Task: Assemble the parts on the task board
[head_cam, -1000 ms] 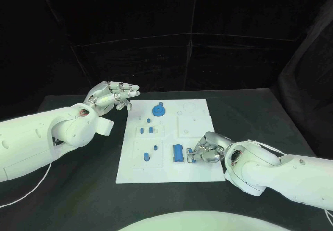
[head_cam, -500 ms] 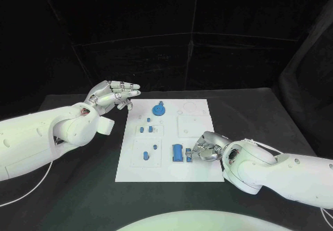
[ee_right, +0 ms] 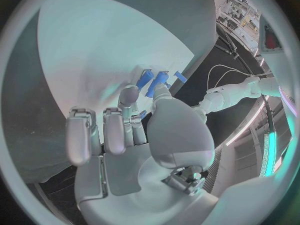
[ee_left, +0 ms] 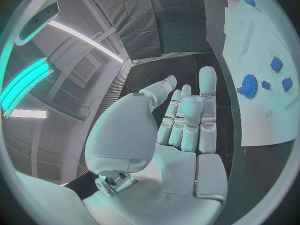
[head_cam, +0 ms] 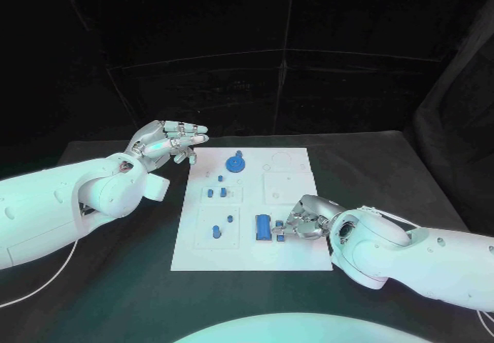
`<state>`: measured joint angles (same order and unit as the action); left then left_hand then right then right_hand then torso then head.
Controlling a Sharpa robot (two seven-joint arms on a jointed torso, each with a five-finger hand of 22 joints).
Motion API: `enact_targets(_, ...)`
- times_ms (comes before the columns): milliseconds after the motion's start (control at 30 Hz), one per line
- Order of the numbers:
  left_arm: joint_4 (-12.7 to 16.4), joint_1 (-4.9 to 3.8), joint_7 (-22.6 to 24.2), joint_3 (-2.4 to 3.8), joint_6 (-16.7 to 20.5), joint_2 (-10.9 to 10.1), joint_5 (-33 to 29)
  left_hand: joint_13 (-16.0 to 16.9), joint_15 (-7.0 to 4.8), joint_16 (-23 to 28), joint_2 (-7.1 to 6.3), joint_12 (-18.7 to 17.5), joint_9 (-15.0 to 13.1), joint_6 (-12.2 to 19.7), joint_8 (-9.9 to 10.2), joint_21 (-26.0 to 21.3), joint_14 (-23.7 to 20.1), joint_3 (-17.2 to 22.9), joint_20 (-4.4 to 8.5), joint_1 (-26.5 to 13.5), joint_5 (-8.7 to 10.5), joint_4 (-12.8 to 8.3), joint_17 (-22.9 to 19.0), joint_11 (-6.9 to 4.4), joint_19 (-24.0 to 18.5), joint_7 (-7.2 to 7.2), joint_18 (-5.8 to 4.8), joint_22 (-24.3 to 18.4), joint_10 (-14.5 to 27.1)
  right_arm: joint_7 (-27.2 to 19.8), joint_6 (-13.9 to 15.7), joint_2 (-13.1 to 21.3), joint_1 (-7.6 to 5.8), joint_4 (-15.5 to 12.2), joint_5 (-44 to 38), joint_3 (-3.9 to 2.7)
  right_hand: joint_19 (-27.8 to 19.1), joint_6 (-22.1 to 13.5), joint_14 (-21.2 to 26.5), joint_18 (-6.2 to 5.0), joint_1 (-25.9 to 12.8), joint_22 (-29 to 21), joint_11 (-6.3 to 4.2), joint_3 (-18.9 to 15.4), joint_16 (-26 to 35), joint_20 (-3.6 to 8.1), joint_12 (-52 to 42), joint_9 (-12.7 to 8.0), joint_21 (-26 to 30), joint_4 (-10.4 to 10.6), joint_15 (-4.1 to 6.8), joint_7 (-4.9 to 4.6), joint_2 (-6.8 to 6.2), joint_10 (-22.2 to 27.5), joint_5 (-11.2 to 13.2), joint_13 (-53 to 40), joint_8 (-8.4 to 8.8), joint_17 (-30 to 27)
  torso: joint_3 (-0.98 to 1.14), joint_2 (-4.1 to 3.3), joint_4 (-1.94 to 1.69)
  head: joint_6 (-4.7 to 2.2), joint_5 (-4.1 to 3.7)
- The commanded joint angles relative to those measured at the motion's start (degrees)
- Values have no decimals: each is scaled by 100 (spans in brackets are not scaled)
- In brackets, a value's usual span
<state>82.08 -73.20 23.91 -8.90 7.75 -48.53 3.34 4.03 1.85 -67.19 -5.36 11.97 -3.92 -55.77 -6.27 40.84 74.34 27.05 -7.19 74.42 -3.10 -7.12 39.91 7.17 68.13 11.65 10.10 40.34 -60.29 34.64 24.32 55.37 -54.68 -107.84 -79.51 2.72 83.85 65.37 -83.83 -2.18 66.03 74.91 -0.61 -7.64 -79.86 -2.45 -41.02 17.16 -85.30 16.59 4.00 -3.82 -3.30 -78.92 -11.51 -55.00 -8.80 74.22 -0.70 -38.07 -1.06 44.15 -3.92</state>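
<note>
The left hand [head_cam: 165, 144] is held up off the table at about 10 o'clock from the board [head_cam: 252, 246], tilted, fingers close together, with nothing in it. In the left wrist view, its smooth white palm [ee_left: 181, 150] is seen. The flat white board is laid in the middle of the table [head_cam: 401, 171]. A round blue gear [head_cam: 237, 164] is found at its 12 o'clock end. Small blue parts [head_cam: 214, 231] are spread lower down. At 4 o'clock, the right hand [head_cam: 300, 223] is bent down, and a small blue piece [ee_right: 155, 83] is pinched at its fingertips beside a blue block [head_cam: 265, 227].

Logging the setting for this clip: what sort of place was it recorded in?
Most likely a robotics lab test cell: a black table bearing a white task board with small blue parts, black curtains behind, and ceiling strip lights in the left wrist view.
</note>
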Motion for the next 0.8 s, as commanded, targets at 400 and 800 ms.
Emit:
enact_targets(400, -3, -9, 9, 4, -66, -1, -19, -4, 0, 14, 33, 29, 7, 33, -37, -25, -57, -17, -22, 39, 9, -16, -5, 3, -4, -10, 42, -5, 25, -253, -475, 173, -5, -128, -13, -1, 72, 1, -326, 18, 497, 811, 22, -177, 30, -5, -27, 56, 49, -192, 5, -19, -46, 24, 239, -70, 54, -9, -4, 4, -6, -5, -29)
enact_targets(800, -4, -9, 5, 4, -71, 5, -19, -4, 0, 14, 33, 29, 7, 33, -37, -25, -57, -17, -22, 39, 9, -16, -5, 3, -4, -10, 42, -5, 25, -141, -558, 12, -5, 178, -58, -1, 82, 30, -330, 22, 625, 825, 19, -196, 24, -4, -66, 81, 41, -221, 7, -15, 114, 15, 302, -111, 49, 8, 1, -7, -8, 7, -3)
